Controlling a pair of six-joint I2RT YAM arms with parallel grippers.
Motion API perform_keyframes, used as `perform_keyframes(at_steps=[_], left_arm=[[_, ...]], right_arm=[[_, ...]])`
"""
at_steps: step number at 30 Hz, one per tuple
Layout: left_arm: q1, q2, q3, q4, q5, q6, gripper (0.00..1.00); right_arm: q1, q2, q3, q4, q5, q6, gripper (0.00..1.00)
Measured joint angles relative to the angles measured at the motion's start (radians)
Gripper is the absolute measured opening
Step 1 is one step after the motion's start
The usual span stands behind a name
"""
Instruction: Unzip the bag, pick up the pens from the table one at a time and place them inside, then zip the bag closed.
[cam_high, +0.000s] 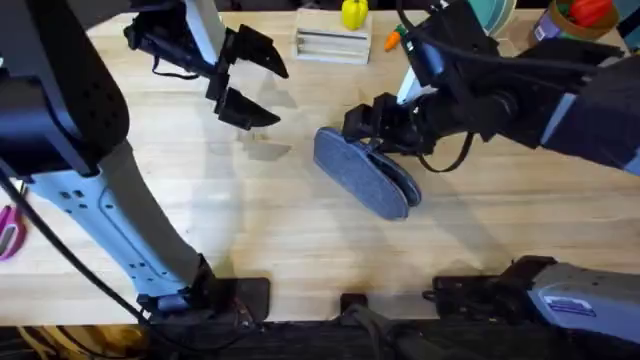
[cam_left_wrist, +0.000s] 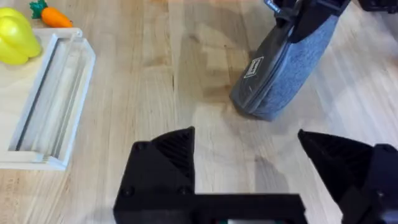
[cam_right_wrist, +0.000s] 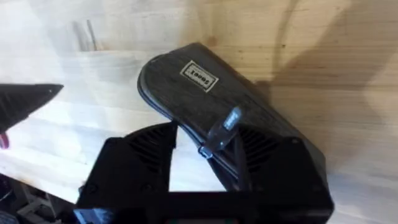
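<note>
The blue-grey bag (cam_high: 362, 177) lies slanted on the table (cam_high: 250, 220), right of centre. My right gripper (cam_high: 385, 133) sits over its far end. In the right wrist view the fingers straddle the zipper edge of the bag (cam_right_wrist: 186, 93), and the metal zipper pull (cam_right_wrist: 229, 119) stands up in the gap of the gripper (cam_right_wrist: 205, 146), close to one finger (cam_right_wrist: 273, 155). The fingers are apart, with bare table showing between them. My left gripper (cam_high: 280, 95) hovers open and empty left of the bag, also seen as the gripper (cam_left_wrist: 245, 149) facing the bag (cam_left_wrist: 280, 68). The pens are out of view.
A pale wooden tray (cam_high: 332, 45) lies at the back, with a yellow pepper toy (cam_high: 353, 13) on it and a small orange carrot (cam_high: 393, 40) beside it. Pink scissors (cam_high: 10, 230) lie at the left edge. Colourful containers (cam_high: 580, 15) stand at the back right.
</note>
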Motion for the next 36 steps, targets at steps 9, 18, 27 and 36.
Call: perform_keyframes(at_steps=[9, 18, 27, 36], left_arm=[[-0.005, 0.0, 0.0, -0.022, -0.003, 0.004, 0.993], [-0.005, 0.0, 0.0, -0.028, -0.003, 0.003, 0.993], [-0.005, 0.0, 0.0, -0.029, -0.003, 0.004, 0.993], [-0.005, 0.0, 0.0, -0.029, -0.003, 0.004, 0.993]], right_arm=[[0.0, 0.0, 0.0, -0.003, 0.008, 0.03, 0.146], [0.0, 0.0, -0.001, -0.003, 0.008, 0.03, 0.133], [0.0, -0.043, -0.005, -0.006, 0.008, 0.025, 0.157], [0.002, -0.105, -0.005, -0.001, 0.007, 0.025, 0.075]])
